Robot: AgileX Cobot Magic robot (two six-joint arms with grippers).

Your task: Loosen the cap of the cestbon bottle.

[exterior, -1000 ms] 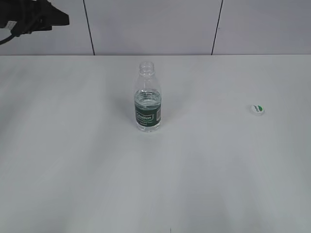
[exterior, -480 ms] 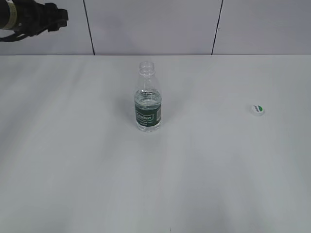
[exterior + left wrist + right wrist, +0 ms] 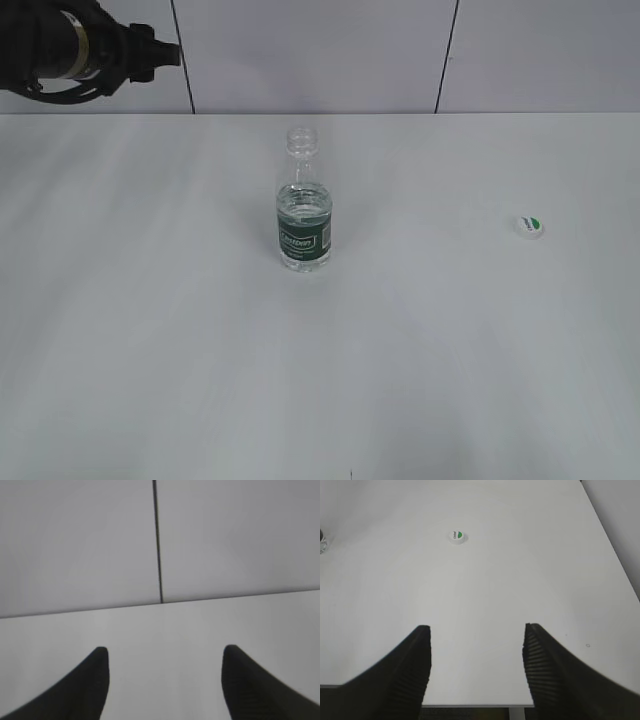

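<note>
The cestbon bottle point(image 3: 304, 200) stands upright mid-table, clear with a dark green label, its threaded neck bare. The cap point(image 3: 529, 226), white with a green mark, lies on the table far to the bottle's right; the right wrist view shows the cap point(image 3: 457, 537) well ahead of my right gripper point(image 3: 476, 630). That gripper is open with nothing between its fingers, near the table's front edge. My left gripper point(image 3: 163, 652) is open and empty, facing the back wall. The left arm point(image 3: 80, 50) shows at the upper left, far from the bottle.
The white table point(image 3: 150, 330) ends at a grey panelled wall point(image 3: 320, 50) behind. In the right wrist view the table's right edge point(image 3: 615, 555) runs diagonally and its near edge sits just below the fingers. A sliver of the bottle's base point(image 3: 323, 542) shows at the left border.
The left arm at the upper left has shifted to the right, reaching further into the exterior view. The bottle and cap have stayed where they were.
</note>
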